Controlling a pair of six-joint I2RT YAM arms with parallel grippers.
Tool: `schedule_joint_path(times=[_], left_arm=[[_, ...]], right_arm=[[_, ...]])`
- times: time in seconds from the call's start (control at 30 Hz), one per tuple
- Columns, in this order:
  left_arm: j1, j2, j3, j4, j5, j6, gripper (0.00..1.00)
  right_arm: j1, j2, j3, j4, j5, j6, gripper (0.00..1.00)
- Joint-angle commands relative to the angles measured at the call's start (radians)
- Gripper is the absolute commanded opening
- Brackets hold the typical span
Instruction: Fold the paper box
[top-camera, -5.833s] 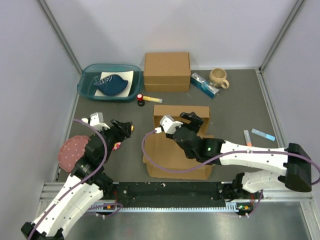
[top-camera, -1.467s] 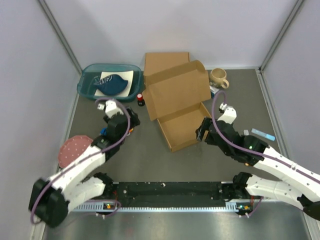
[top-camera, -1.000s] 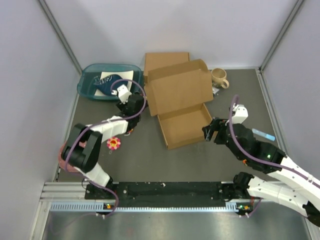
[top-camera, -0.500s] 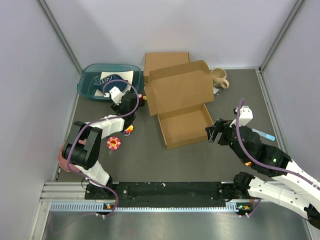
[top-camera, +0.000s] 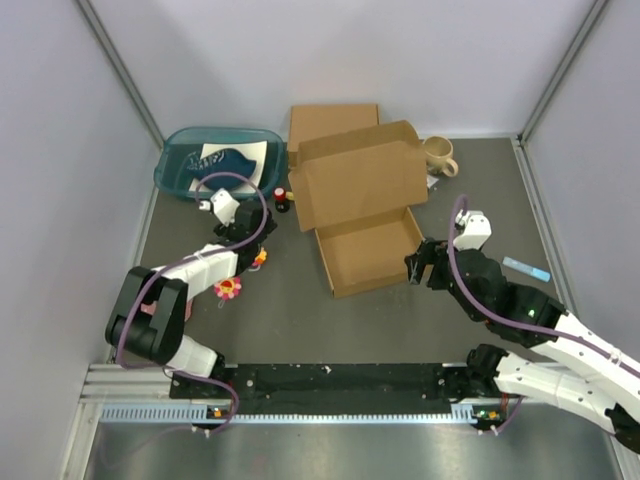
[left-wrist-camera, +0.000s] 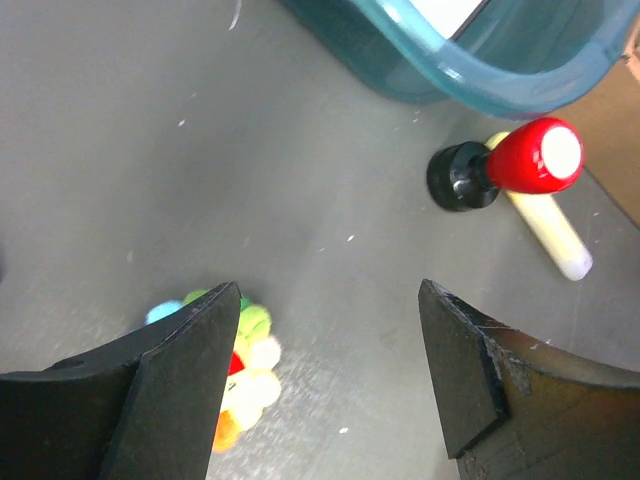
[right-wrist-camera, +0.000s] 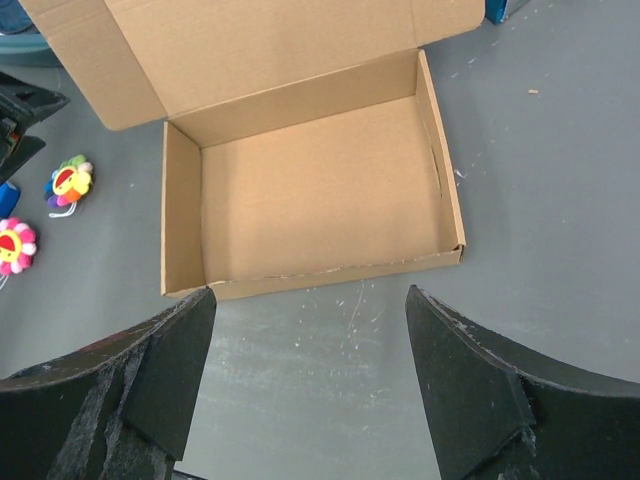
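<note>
Brown corrugated cardboard mailer box (right-wrist-camera: 320, 190) sits ahead of my right gripper (right-wrist-camera: 310, 385), lid (right-wrist-camera: 260, 50) raised | light, stiff, creasable, I judge; I'd take the lid's free edge | right gripper and left gripper (left-wrist-camera: 328, 380) both apart, empty

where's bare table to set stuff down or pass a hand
Bare table runs along the front, between the paper box and the near rail. Another patch lies between the mug and the blue strip. Crowded: between teal tray and box, with red stamp and flower toys.
</note>
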Motion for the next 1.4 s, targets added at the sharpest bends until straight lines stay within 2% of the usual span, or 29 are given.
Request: schedule_joint_path(times=[0.0, 0.13, 0.23, 0.57, 0.87, 0.97, 1.37], left_arm=[[0.005, 0.093, 0.102, 0.18, 0.045, 0.047, 0.77], [0.005, 0.201, 0.286, 0.147, 0.047, 0.095, 0.77], [0.005, 0.264, 0.349, 0.14, 0.037, 0.108, 0.77], [-0.027, 0.428, 0.427, 0.151, -0.009, 0.079, 0.74], [-0.038, 0.486, 0.492, 0.159, -0.102, 0.075, 0.74], [-0.037, 0.497, 0.507, 0.154, -0.111, 0.078, 0.71], [-0.037, 0.5, 0.524, 0.116, -0.093, 0.082, 0.45]], right_arm=[[0.009, 0.006, 0.006, 0.06, -0.004, -0.005, 0.78], [0.007, 0.004, 0.011, 0.06, 0.001, -0.009, 0.78], [0.009, 0.004, 0.015, 0.065, 0.014, -0.015, 0.78], [0.007, 0.044, 0.017, 0.082, 0.019, -0.04, 0.78], [0.007, 0.049, -0.003, 0.105, 0.019, -0.042, 0.78], [0.007, 0.055, -0.011, 0.111, 0.018, -0.045, 0.78], [0.009, 0.029, -0.029, 0.113, 0.018, -0.049, 0.78]])
